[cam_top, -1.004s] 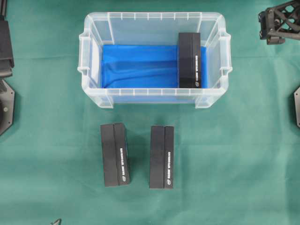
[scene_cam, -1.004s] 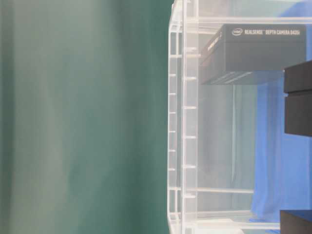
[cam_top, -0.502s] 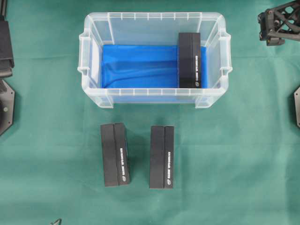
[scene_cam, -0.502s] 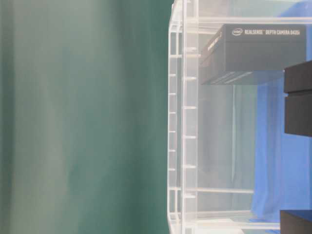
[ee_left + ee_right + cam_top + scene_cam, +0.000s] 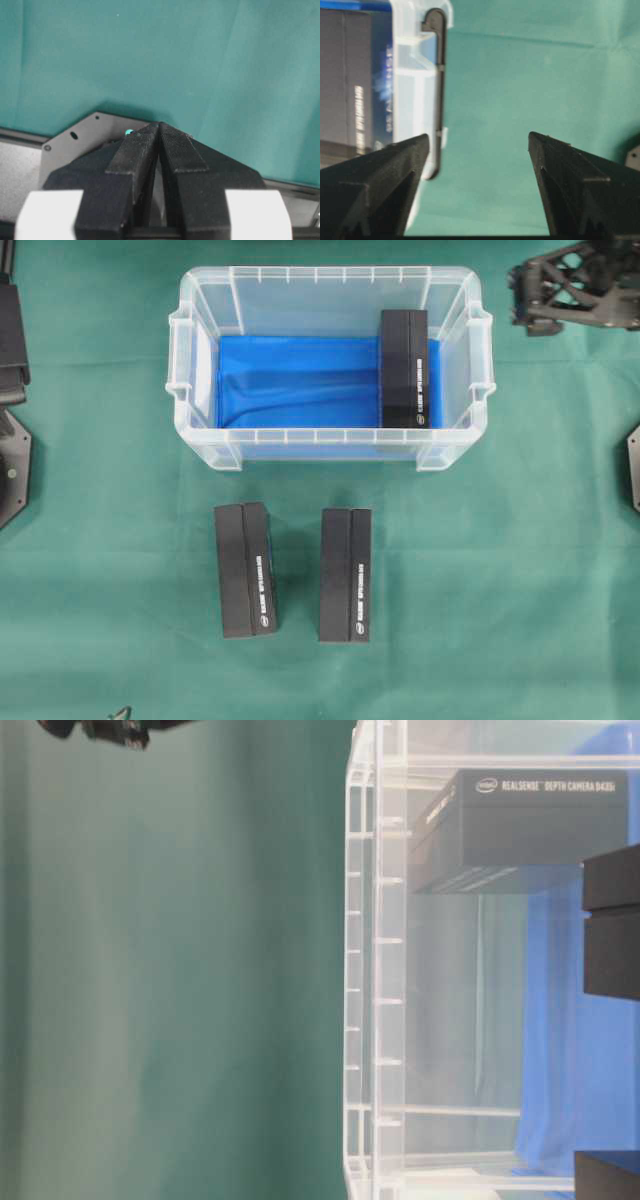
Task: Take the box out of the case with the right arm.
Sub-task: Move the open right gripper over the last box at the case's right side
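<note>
Rigid, light-looking box [image 5: 404, 369] is stood on edge against the right wall of the case [image 5: 328, 276].
Its long flat sides are best pinched; right gripper [image 5: 478, 145] is spread wide, left gripper [image 5: 159, 131] pressed closed.

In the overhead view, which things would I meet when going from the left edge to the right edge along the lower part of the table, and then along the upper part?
Lower part: first black box → second black box. Upper part: left arm → case → box inside the case → right end effector.
</note>
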Controlling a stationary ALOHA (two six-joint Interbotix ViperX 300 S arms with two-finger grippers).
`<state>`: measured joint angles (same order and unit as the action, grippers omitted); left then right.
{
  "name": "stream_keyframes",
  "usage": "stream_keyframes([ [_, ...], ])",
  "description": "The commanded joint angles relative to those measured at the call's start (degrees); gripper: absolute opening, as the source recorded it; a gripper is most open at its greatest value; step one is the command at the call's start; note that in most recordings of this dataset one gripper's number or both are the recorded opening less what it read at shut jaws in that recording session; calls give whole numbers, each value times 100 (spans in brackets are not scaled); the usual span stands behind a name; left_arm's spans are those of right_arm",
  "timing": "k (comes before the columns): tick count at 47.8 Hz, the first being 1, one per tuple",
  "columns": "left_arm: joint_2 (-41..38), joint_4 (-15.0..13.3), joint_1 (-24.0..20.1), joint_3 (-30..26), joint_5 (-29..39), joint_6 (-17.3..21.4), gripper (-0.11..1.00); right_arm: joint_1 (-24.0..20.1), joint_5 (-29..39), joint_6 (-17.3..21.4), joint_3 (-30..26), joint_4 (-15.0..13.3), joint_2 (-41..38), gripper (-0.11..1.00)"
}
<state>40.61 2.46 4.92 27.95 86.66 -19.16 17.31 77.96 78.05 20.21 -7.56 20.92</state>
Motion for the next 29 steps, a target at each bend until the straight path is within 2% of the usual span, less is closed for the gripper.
stream_keyframes([
  [1, 9, 9, -9, -53, -26, 0, 8, 0, -70, -62, -308, 9, -193, 83],
  [29, 9, 9, -9, -53, -26, 26, 8, -369, -334, -62, -1819, 53, -1758, 83],
])
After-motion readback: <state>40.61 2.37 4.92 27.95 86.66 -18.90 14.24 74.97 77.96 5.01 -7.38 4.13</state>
